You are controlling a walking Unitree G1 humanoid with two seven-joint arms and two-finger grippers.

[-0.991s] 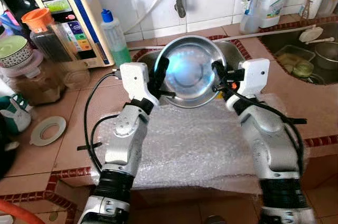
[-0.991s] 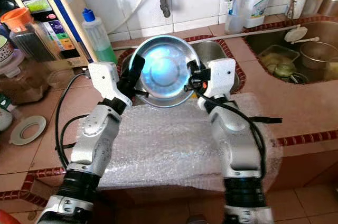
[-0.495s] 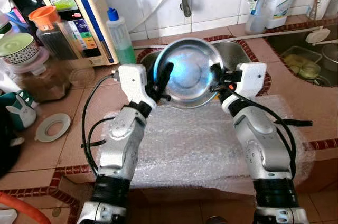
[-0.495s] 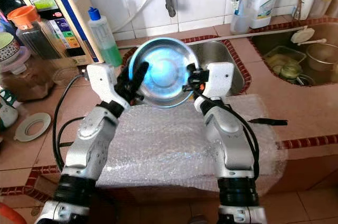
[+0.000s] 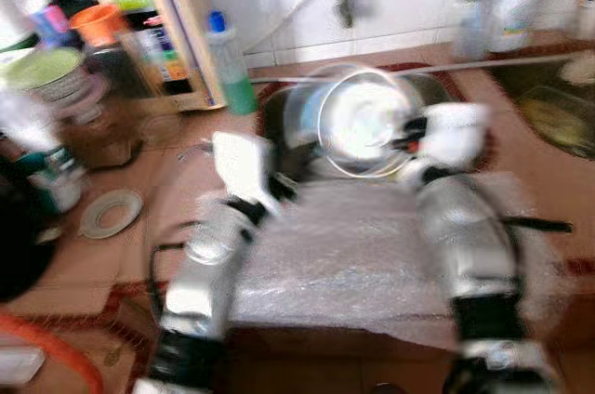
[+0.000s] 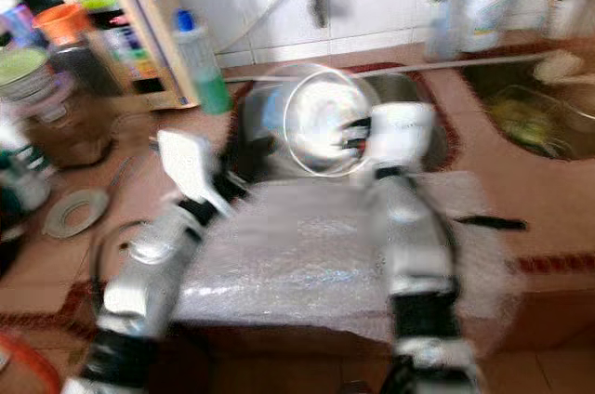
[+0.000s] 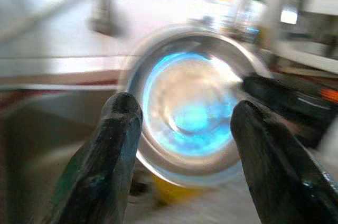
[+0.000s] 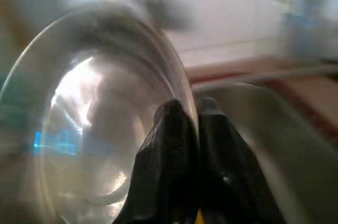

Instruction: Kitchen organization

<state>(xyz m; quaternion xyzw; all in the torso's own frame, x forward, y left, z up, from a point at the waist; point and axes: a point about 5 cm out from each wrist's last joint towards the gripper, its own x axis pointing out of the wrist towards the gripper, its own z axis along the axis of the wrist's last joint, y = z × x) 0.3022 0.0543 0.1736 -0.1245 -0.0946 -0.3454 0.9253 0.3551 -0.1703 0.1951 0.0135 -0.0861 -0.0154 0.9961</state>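
A shiny steel bowl (image 5: pixel 358 129) is held tilted on edge above the small steel sink (image 5: pixel 279 124). My right gripper (image 8: pixel 190 109) is shut on the bowl's rim (image 8: pixel 174 71), one finger on each side of it. My left gripper (image 7: pixel 185 106) is open and apart from the bowl (image 7: pixel 195 102), which lies beyond its two fingers (image 7: pixel 119 129). In the left eye view the left gripper (image 5: pixel 284 190) sits low at the near edge of the sink, left of the bowl. Both eye views are blurred by motion.
A sheet of bubble wrap (image 5: pixel 344 255) covers the tiled counter under both arms. A water machine (image 5: pixel 153 27), a green soap bottle (image 5: pixel 228 64) and jars (image 5: pixel 93 87) stand at the left. A tape ring (image 5: pixel 110 213) lies on the counter. A second sink (image 5: pixel 558 106) is at the right.
My left gripper has let go of the bowl and dropped back toward me. The bowl now hangs from the right gripper alone, shifted right. The head camera has moved and blurred.
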